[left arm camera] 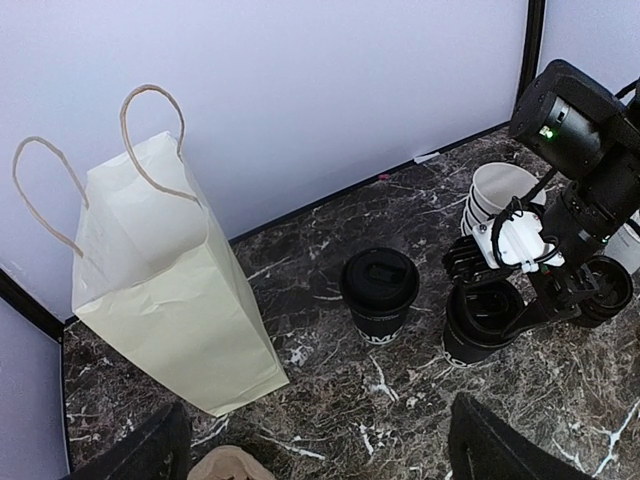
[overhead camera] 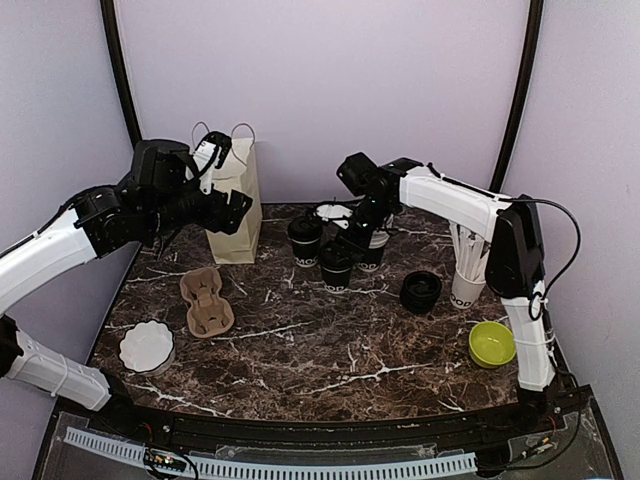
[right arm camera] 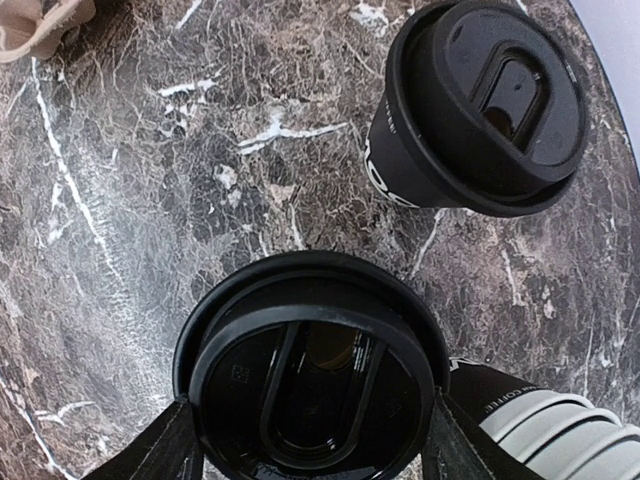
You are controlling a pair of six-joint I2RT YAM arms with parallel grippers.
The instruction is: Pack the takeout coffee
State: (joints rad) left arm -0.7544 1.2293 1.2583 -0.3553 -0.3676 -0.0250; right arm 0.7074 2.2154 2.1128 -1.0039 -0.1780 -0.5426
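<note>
Two lidded takeout coffee cups stand mid-table, one (overhead camera: 304, 240) free, the other (overhead camera: 335, 268) under my right gripper (overhead camera: 342, 248). In the right wrist view that gripper (right arm camera: 315, 440) is opening around the near cup's black lid (right arm camera: 310, 365), a finger at each side of the rim. The free cup (right arm camera: 485, 105) stands just beyond it. A third cup (overhead camera: 373, 252) is partly hidden behind the right arm. My left gripper (left arm camera: 320, 460) hangs open over bare marble beside the paper bag (left arm camera: 170, 290), its fingers (left arm camera: 495, 445) wide apart and holding nothing.
A brown cup carrier (overhead camera: 207, 300) lies left of centre, with a white bowl (overhead camera: 147, 345) nearer. A stack of white cups (overhead camera: 335, 212) stands at the back. Black lids (overhead camera: 421, 291), a cup of white sticks (overhead camera: 467, 272) and a green bowl (overhead camera: 492, 343) are on the right.
</note>
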